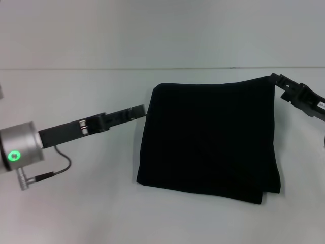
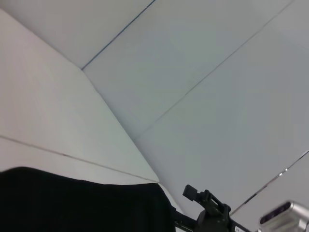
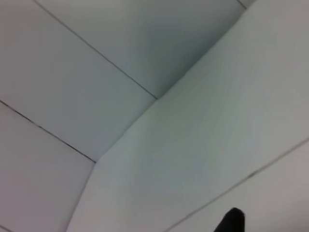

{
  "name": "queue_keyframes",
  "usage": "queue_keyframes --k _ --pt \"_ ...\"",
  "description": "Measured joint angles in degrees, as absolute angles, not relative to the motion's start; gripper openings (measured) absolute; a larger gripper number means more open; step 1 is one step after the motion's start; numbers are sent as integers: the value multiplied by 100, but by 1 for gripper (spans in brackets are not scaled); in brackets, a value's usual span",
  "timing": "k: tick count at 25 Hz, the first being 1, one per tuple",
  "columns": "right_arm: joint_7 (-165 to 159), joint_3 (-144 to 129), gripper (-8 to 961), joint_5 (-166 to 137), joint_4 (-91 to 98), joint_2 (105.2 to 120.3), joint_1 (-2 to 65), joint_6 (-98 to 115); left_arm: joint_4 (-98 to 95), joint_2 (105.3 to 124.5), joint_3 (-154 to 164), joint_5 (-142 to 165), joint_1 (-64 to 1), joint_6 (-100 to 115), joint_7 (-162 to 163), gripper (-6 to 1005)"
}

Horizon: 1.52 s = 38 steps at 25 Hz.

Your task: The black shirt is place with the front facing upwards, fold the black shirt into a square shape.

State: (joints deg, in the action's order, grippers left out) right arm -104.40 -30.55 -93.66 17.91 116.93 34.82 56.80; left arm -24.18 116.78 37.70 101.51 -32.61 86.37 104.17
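progress: black shirt point(image 1: 208, 137) looks folded square already on worktop point(image 1: 76, 213) | left gripper point(image 1: 137, 111) beside it, jaws unclear | right gripper point(image 1: 277, 80) at far corner, grip can't be told

You've got the black shirt point(image 1: 209, 137) lying folded flat on the tabletop point(image 1: 76, 213), a bit right of center. Your left gripper point(image 1: 137, 111) sits just beside the shirt's left edge, near its far-left corner, arm reaching in from the left. Your right gripper point(image 1: 277, 80) is at the shirt's far-right corner, touching it, arm coming in from the right.
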Motion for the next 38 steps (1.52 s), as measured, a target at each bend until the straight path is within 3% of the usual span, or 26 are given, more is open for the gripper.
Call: queue_keyframes --k 15,29,38 --pt "-10510 -3471 939 -9349 1828 11821 3858 5137 -2637 11681 3683 10142 -3132 8938 10176 888" --pt "-10458 -3478 528 -9377 1838 11798 3894 4958 -2625 11708 3700 10142 -3149 8939 10179 888" --pt "-10448 -3472 105 -9361 1837 11804 3871 5107 -2608 11705 3692 10142 -3146 9015 10176 888"
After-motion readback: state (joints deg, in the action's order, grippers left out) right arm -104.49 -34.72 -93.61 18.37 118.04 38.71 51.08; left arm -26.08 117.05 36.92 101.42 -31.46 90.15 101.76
